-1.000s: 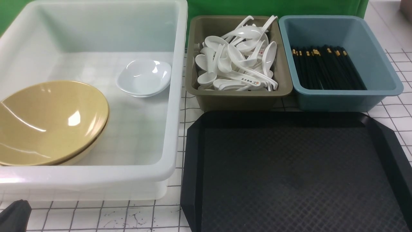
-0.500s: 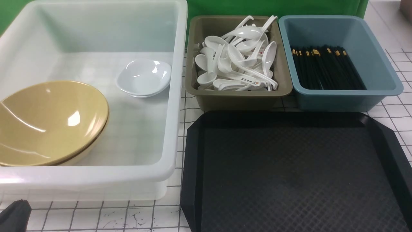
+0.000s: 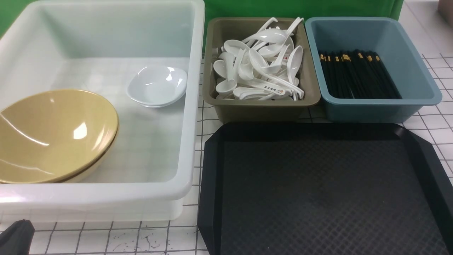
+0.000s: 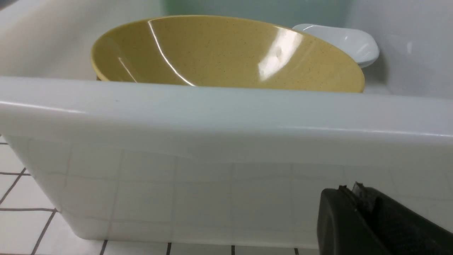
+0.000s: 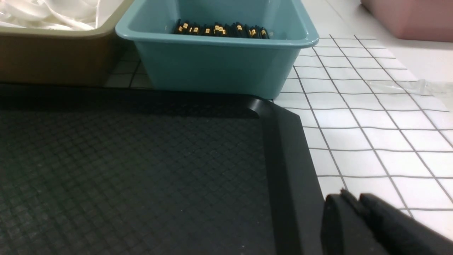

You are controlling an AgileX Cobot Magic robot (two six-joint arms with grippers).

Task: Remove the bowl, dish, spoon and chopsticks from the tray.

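The black tray (image 3: 318, 187) lies bare at the front right; its corner shows in the right wrist view (image 5: 283, 156). The yellow bowl (image 3: 53, 134) sits stacked on another like it in the big white tub (image 3: 191, 106), with the white dish (image 3: 157, 85) behind it; both show in the left wrist view, the bowl (image 4: 226, 53) and the dish (image 4: 347, 40). White spoons (image 3: 262, 63) fill the olive-brown tub. Black chopsticks (image 3: 357, 74) lie in the blue tub. My left gripper (image 4: 350, 189) is shut and empty before the white tub's near wall. My right gripper (image 5: 348, 196) is shut and empty by the tray's right rim.
The olive-brown tub (image 3: 219, 102) and the blue tub (image 3: 375, 106) stand side by side behind the tray. The table has a white gridded cover (image 3: 141, 237). A pink container (image 5: 407, 17) stands far right.
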